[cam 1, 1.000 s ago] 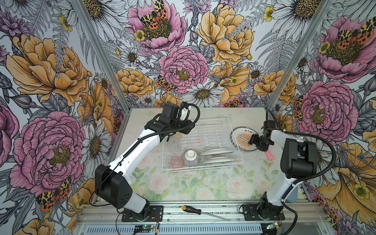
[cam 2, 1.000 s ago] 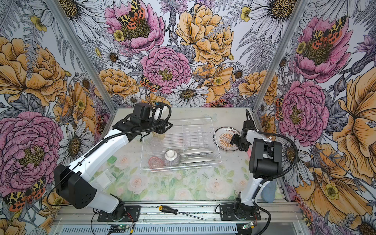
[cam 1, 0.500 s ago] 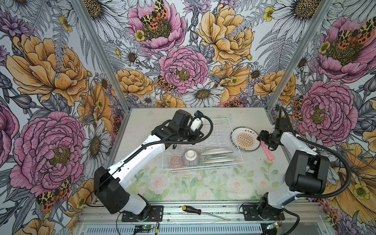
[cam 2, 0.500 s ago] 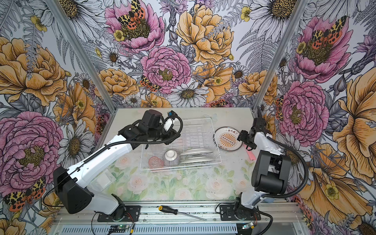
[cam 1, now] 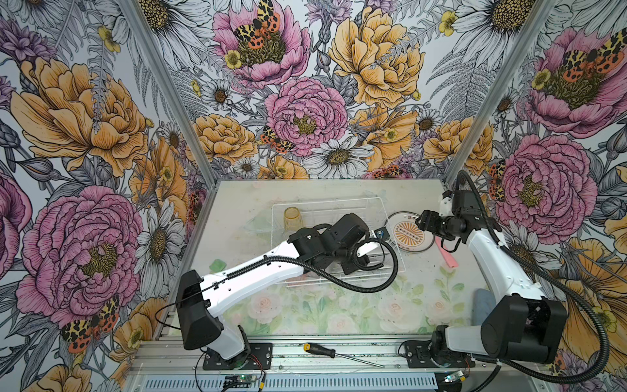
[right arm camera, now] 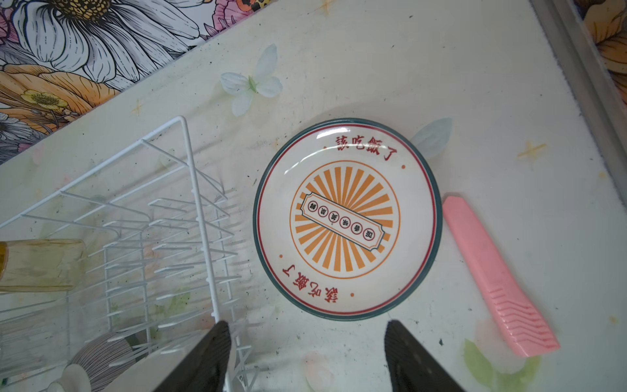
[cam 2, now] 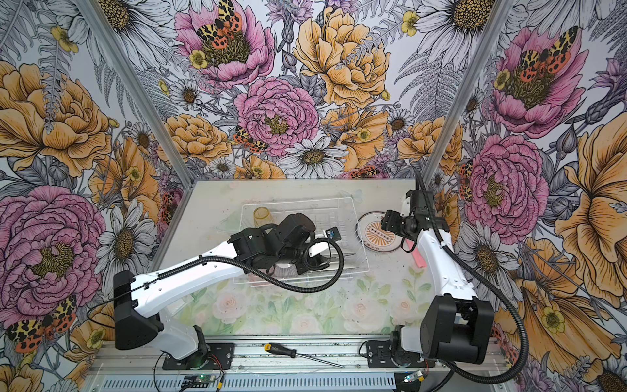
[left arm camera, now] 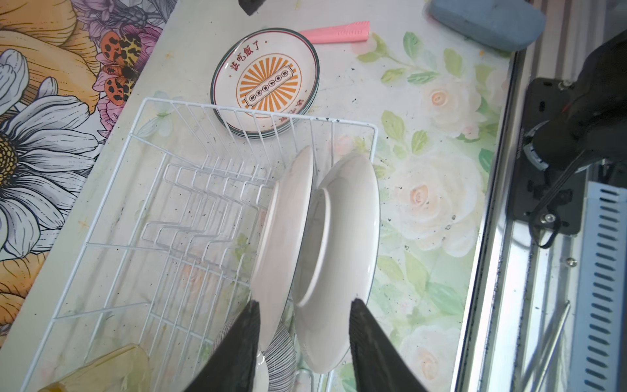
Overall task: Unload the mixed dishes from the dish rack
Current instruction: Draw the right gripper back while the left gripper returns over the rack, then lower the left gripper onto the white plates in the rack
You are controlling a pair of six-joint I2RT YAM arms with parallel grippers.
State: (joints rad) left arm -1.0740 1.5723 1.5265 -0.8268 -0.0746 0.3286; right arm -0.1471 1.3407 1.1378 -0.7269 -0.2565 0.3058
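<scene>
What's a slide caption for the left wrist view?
Open left gripper over two plates standing in the dish rack; a decorated plate lies outside.

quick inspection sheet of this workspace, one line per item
surface: floral table cover, scattered dark specks
job's things: dish rack holds two standing plates, a yellow tumbler at its far left corner and a ribbed bowl; a printed plate lies flat on the table just outside the rack
clutter: pink stick beside the printed plate; blue-grey pad; screwdriver on the front rail
grippers: left gripper open over the standing plates; right gripper open, empty, near the printed plate
cables: black conduit loops over the rack's front edge
surroundings: flowered walls on three sides
</scene>
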